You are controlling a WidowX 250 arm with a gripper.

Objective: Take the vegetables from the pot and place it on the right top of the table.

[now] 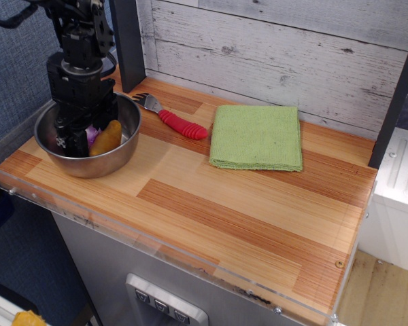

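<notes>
Claw (73, 144): down inside the pot, its black body hiding the fingertips; whether it is released or clenched on anything I cannot tell.
Vegetables (106, 136): in the pot, touching the claw on its right side; the yellow lump and a bit of purple show, the rest is hidden.
Long axis: the yellow lump runs from lower left to upper right, leaning on the pot wall.
Pot (120, 158): steel, at the left end of the desk.
Desk (211, 204): striped wood; the goal corner lies far right, beyond the cloth.
Fork (173, 119): red handle, just right of the pot.
Cloth (256, 136): green, folded, between pot and goal.
</notes>
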